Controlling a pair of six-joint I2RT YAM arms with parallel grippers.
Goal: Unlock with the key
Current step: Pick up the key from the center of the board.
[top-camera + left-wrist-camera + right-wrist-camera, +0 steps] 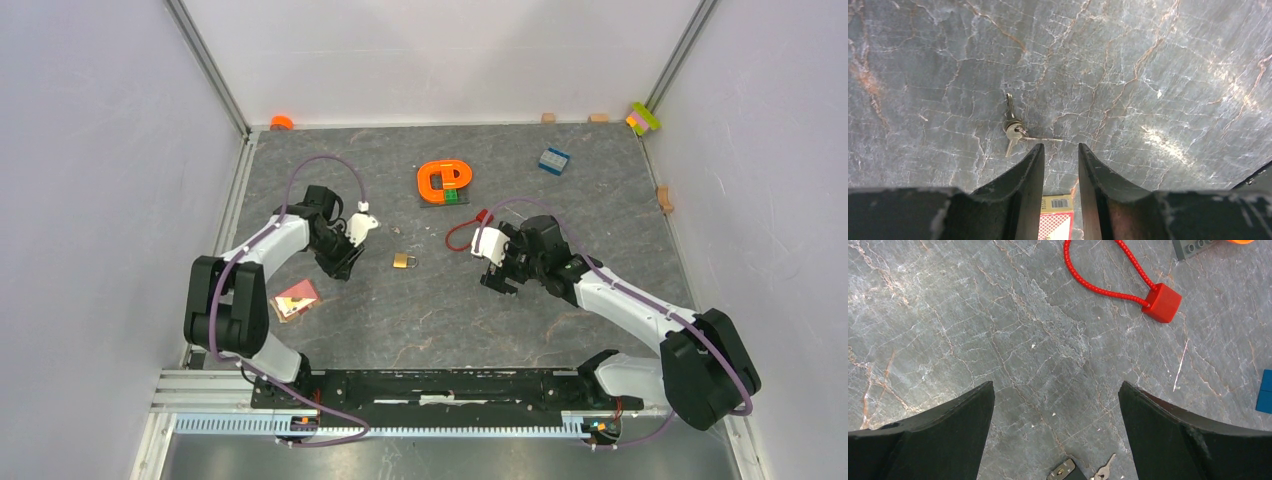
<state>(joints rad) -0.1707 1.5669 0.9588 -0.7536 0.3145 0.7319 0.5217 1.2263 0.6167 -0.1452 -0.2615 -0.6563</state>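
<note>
A small brass padlock point(403, 261) lies on the grey stone table between the two arms. A ring of silver keys point(1012, 127) lies flat just ahead and left of my left gripper point(1060, 150). Its fingers stand a narrow gap apart with nothing between them. From above, the left gripper point(345, 262) is left of the padlock. My right gripper point(1055, 390) is wide open over bare table. A dark lock face with a brass keyhole point(1063, 472) and a silver key point(1104, 470) show at the bottom edge of its view. From above, that gripper point(497, 283) sits right of the padlock.
A red cable lock point(1160, 302) lies ahead of the right gripper. An orange piece on a green and grey base point(443, 180) and a blue brick point(553, 159) sit further back. A red playing-card box point(296, 298) lies near the left arm. Small blocks line the back wall.
</note>
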